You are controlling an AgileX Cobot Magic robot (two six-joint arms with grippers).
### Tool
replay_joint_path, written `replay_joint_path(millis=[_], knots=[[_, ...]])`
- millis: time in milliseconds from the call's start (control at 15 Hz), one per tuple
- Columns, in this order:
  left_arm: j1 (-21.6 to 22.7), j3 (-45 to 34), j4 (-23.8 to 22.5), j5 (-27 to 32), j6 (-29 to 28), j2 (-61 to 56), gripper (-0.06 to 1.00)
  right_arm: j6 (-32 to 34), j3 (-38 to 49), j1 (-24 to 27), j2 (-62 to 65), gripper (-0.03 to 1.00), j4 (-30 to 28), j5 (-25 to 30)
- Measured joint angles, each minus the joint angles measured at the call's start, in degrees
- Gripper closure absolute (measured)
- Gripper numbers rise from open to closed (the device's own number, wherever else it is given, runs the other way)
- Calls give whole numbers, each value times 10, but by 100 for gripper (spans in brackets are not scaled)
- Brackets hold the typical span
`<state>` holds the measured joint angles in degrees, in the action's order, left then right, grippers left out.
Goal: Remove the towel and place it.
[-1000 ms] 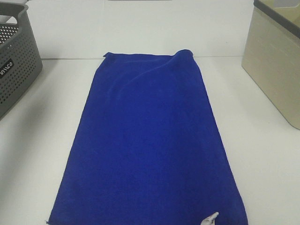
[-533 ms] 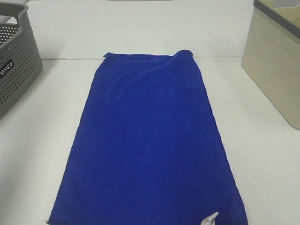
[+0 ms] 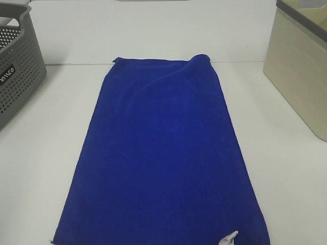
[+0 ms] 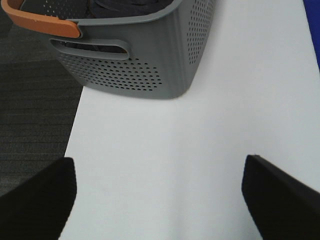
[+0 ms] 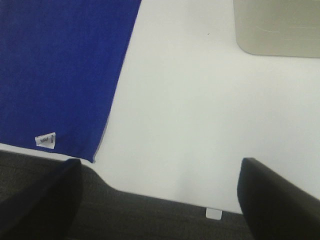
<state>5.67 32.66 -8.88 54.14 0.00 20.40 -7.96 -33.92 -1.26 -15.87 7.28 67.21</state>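
The royal-blue towel (image 3: 163, 153) lies spread flat down the middle of the white table, with a slight fold at its far right corner. Its small white tag (image 3: 228, 238) sits at the near edge. The right wrist view shows the towel's near right corner (image 5: 65, 65) and the tag (image 5: 45, 140). My right gripper (image 5: 160, 167) hangs open over the table's front edge, to the right of that corner, holding nothing. My left gripper (image 4: 160, 170) is open and empty over bare table near the grey basket. Neither gripper shows in the high view.
A grey perforated basket (image 3: 15, 66) stands at the far left; its orange handle (image 4: 40, 20) shows in the left wrist view. A beige basket (image 3: 301, 66) stands at the far right. Dark floor (image 5: 150, 215) lies past the table's front edge.
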Motion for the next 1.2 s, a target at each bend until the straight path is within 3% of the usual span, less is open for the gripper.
replay_joint_path(millis=[267, 600, 800, 1200], knots=[[0, -19, 6, 1, 15, -117, 10, -42, 51, 0, 87, 15, 0, -29], [0, -29, 100, 77, 40, -206, 10, -54, 73, 0, 161, 15, 0, -37], [-1, -29, 105, 77, 41, -207, 10, -54, 73, 0, 161, 15, 0, -37], [-75, -29, 105, 77, 41, -207, 10, -54, 73, 0, 161, 15, 0, -35]])
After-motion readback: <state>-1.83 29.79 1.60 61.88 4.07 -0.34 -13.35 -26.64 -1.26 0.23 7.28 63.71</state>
